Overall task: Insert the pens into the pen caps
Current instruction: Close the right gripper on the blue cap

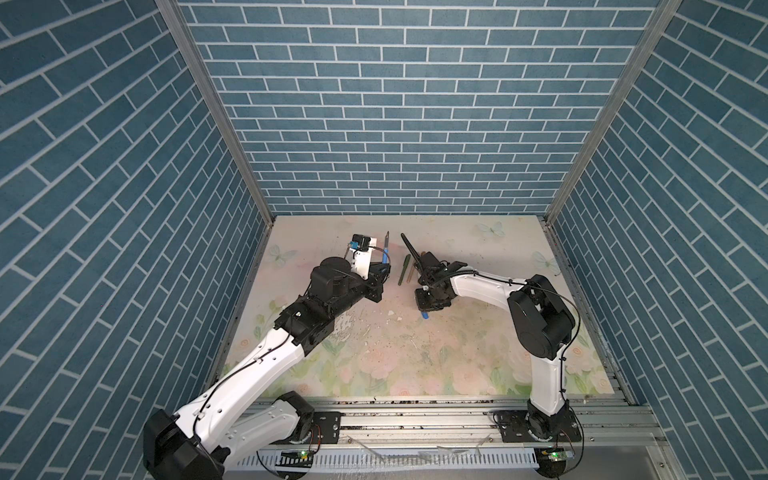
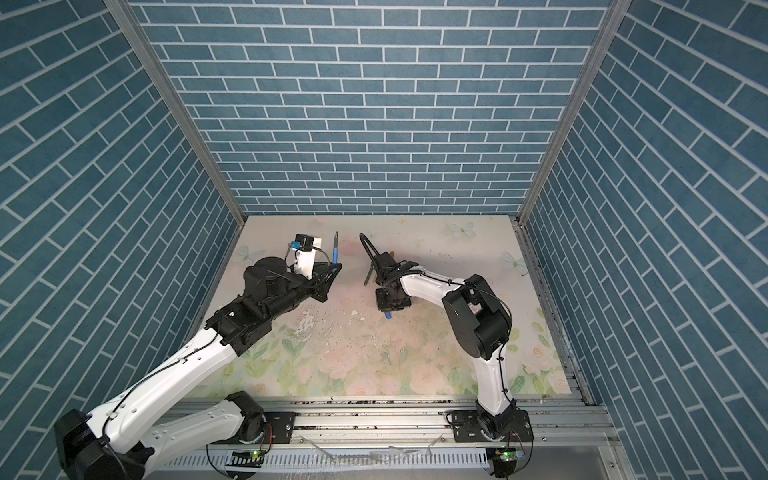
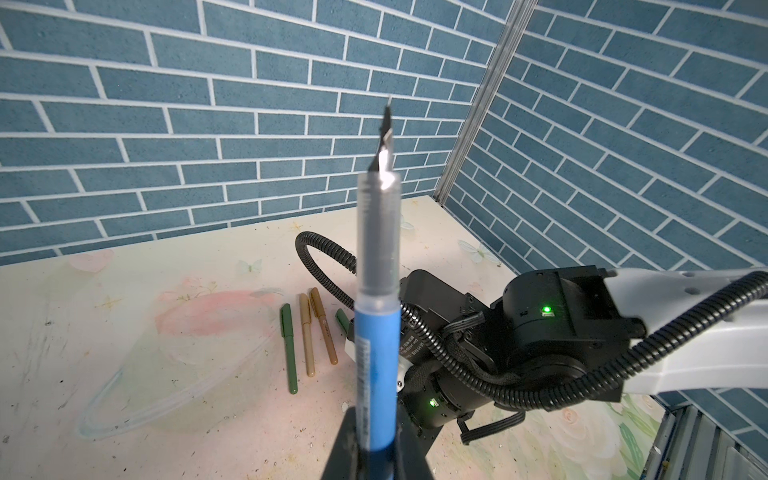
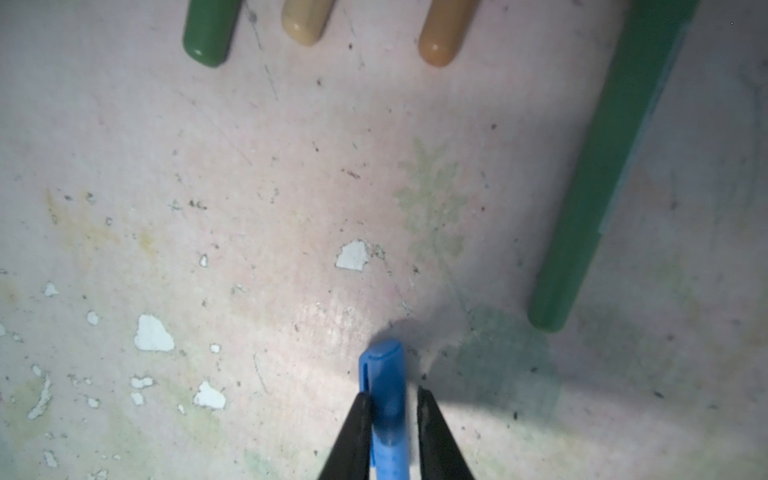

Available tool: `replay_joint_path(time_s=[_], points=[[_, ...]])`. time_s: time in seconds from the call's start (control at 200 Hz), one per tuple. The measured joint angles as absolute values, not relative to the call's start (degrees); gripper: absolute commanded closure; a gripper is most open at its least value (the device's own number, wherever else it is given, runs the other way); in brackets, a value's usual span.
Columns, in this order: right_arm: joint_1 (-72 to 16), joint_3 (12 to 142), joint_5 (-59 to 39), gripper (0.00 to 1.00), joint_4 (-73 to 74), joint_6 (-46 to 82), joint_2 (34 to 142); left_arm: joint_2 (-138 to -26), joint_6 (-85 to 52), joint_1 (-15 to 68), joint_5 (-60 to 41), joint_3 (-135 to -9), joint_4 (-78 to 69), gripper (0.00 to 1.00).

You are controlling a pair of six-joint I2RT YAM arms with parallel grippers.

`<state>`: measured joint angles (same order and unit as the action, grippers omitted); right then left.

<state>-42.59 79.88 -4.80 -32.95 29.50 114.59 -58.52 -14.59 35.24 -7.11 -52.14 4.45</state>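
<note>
Above the floral surface (image 1: 374, 353), the left end effector (image 3: 376, 424) is clamped on the blue pen (image 3: 378, 332), tip pointing away from it; the right end effector (image 4: 390, 392), low over the surface, straddles the blue cap (image 4: 384, 365), jaws slightly apart, one finger (image 4: 353, 428) touching.

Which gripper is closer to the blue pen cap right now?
Right. The right gripper straddles the blue pen cap, with a finger on each side. The left gripper is well apart from it, holding the blue pen.
</note>
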Motion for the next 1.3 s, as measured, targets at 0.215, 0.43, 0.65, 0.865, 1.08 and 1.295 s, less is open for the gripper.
replay_joint_path(time_s=[0.215,0.43,0.65,0.865,1.08,1.295], points=[[-42.76,79.88,-4.97,0.78,-32.51,29.52,115.09,-58.52,-14.59,35.24,-7.11,-52.14,4.45,1.00],[-43.42,79.88,-4.99,0.78,-32.40,29.52,115.31,-58.52,-14.59,35.24,-7.14,-52.14,4.45,1.00],[-43.83,79.88,-4.95,0.81,-32.27,29.52,115.42,-58.52,-14.59,35.24,-7.14,-52.14,4.47,1.00],[-44.42,79.59,-4.47,0.83,-31.55,29.69,115.26,-58.74,-14.59,35.24,-7.14,-52.14,4.47,1.00],[-44.62,74.24,-4.21,0.85,-27.75,30.35,109.32,-58.89,-14.59,35.24,-7.14,-52.16,4.49,1.00],[-44.62,68.49,-1.98,0.86,-22.33,31.24,98.78,-58.89,-14.57,35.24,-7.57,-52.14,4.43,1.00]])
